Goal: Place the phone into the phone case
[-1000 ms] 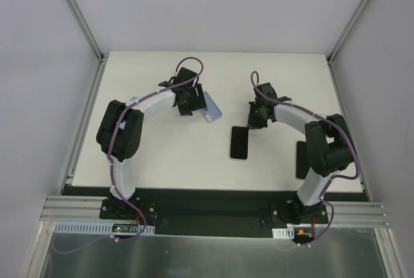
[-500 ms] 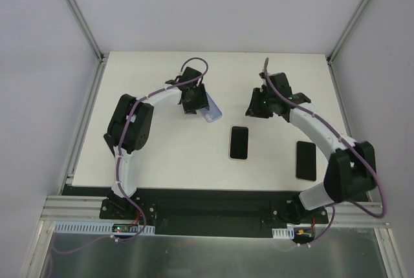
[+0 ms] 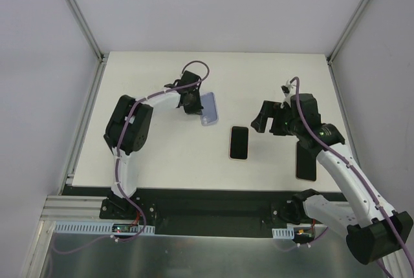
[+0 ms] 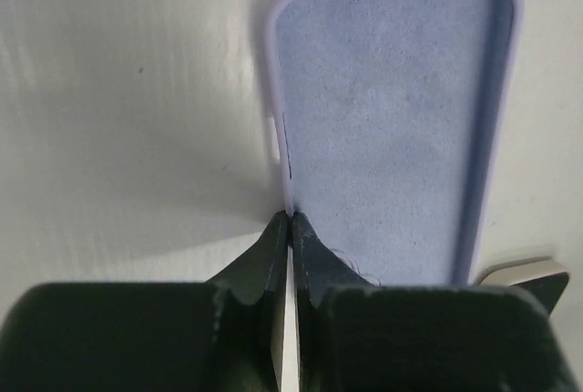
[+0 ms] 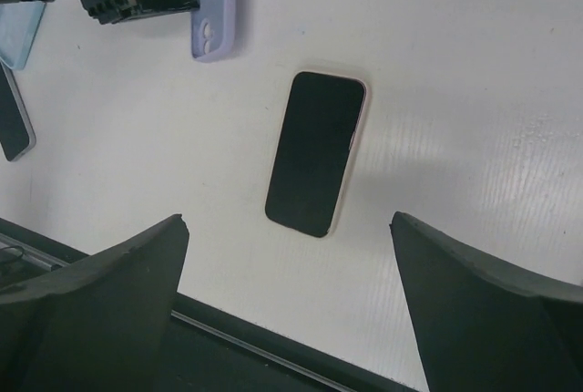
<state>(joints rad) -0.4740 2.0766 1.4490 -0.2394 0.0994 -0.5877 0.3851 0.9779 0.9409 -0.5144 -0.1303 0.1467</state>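
table (image 3: 162,155) | phone (image 3: 239,142) screen-up, long axis near-far | left fingers (image 4: 262,269) pinch case (image 4: 383,118)

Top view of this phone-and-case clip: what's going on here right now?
The left gripper is shut on a long side wall of the lavender phone case, which lies open side up on the table. The right gripper is open and empty, and hovers near the phone, which lies dark face up mid-table, apart from the case and not yet in it. A second dark phone lies by the right arm.
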